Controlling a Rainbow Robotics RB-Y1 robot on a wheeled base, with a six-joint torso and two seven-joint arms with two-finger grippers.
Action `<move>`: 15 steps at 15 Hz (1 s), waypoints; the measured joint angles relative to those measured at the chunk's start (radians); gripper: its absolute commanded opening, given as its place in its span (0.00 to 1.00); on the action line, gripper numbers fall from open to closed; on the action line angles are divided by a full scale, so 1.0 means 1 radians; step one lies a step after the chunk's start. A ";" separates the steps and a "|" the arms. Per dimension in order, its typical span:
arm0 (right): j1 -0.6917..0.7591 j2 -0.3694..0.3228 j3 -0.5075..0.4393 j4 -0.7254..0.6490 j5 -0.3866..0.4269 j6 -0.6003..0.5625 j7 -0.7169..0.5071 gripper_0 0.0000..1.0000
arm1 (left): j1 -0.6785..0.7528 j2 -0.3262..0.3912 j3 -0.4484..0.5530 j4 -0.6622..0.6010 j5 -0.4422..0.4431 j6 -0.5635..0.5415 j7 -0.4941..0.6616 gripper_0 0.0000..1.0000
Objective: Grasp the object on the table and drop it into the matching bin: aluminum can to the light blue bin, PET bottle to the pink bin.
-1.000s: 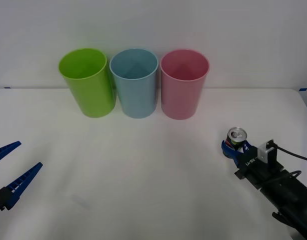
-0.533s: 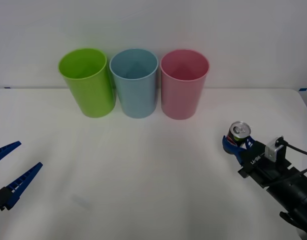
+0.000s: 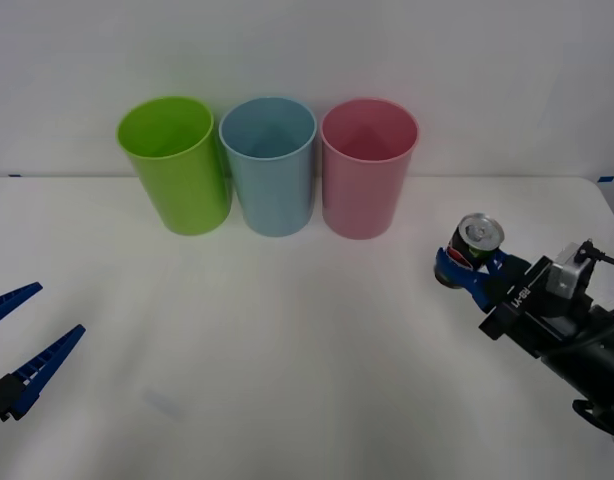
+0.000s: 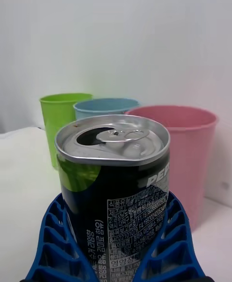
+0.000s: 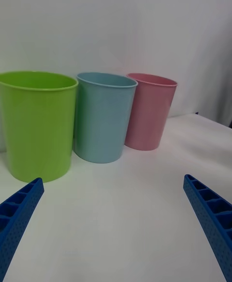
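your right gripper (image 3: 465, 264) has its fingers clamped on the aluminum can (image 3: 477, 243), upright above the desk's (image 3: 287, 350) right side; release early and it lands in the pink bin (image 3: 367, 180), which stands beside the light blue bin (image 3: 270, 170).

The table (image 3: 287, 350) was bare and open in the middle. At the back, the green bin (image 3: 175, 165), light blue bin (image 3: 270, 165) and pink bin (image 3: 367, 167) stood close together like a wall.
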 measured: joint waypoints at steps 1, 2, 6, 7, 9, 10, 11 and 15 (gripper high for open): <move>-0.016 -0.006 0.003 -0.008 0.002 -0.001 -0.009 0.00 | 0.000 0.000 0.000 0.000 0.000 0.000 0.000 1.00; -0.037 -0.012 0.007 -0.010 0.011 -0.004 -0.015 0.00 | 0.000 0.000 0.000 0.000 0.000 0.000 0.000 1.00; -0.123 -0.028 0.036 -0.009 0.069 0.002 -0.131 0.00 | 0.000 0.000 0.000 0.000 0.000 0.000 0.000 1.00; -0.142 -0.028 0.039 -0.009 0.080 0.004 -0.156 0.00 | 0.000 0.000 0.000 0.000 0.000 0.000 0.000 1.00; -0.186 -0.028 0.051 -0.009 0.098 0.015 -0.210 0.00 | 0.000 0.000 0.000 0.000 0.000 0.000 0.000 1.00; -0.207 -0.028 0.060 -0.009 0.106 0.024 -0.235 0.00 | 0.000 0.000 0.000 0.000 0.000 0.000 0.000 1.00; -0.231 -0.028 0.070 -0.005 0.109 0.039 -0.253 0.00 | 0.000 0.000 0.000 0.000 0.000 0.000 0.000 1.00; -0.378 -0.029 0.105 0.095 0.119 0.057 -0.275 0.00 | 0.000 0.000 0.000 0.000 0.000 0.000 0.000 1.00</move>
